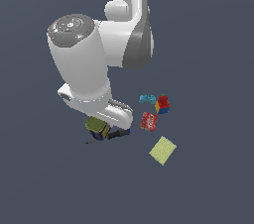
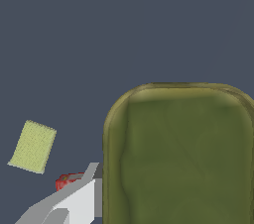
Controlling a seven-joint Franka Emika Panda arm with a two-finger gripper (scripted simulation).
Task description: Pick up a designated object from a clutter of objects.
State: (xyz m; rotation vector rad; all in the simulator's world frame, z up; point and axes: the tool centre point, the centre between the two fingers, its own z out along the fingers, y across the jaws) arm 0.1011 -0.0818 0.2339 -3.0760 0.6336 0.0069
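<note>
- Screwdriver [image 1: 106, 136] sits farthest toward the exterior view's left, thin shaft poking out on the floor, black handle lying just beside the tin and partly under the arm's hand.
- Tin [image 1: 97, 128], the designated object: olive-green top, navy side with a yellow patch, directly under the gripper [image 1: 101, 124]. It looks slightly above the floor, but contact with the ground can't be confirmed.
- Wrist view agrees: tin top [image 2: 181, 156] fills much of the frame, very close to the camera, so the hand is right over it.
- Jaws: one grey finger [image 2: 79, 196] shows alongside the tin's edge, the other is out of frame. Seems closed around the tin's sides, narrow grasp across the short axis, probably why the hand is turned that way. Firm hold is a judgement, not seen.
- Red box [image 1: 148, 121] lies near, to the exterior view's right of the tin, apart from it; a sliver also shows in the wrist view [image 2: 67, 181].
- Cyan piece [image 1: 147, 98] and cube [image 1: 162, 104] sit touching or nearly so, beyond the box.
- Flat yellow-green square [image 1: 162, 150] lies alone, well apart from the rest.
- Task judged at grasp or early lift.
</note>
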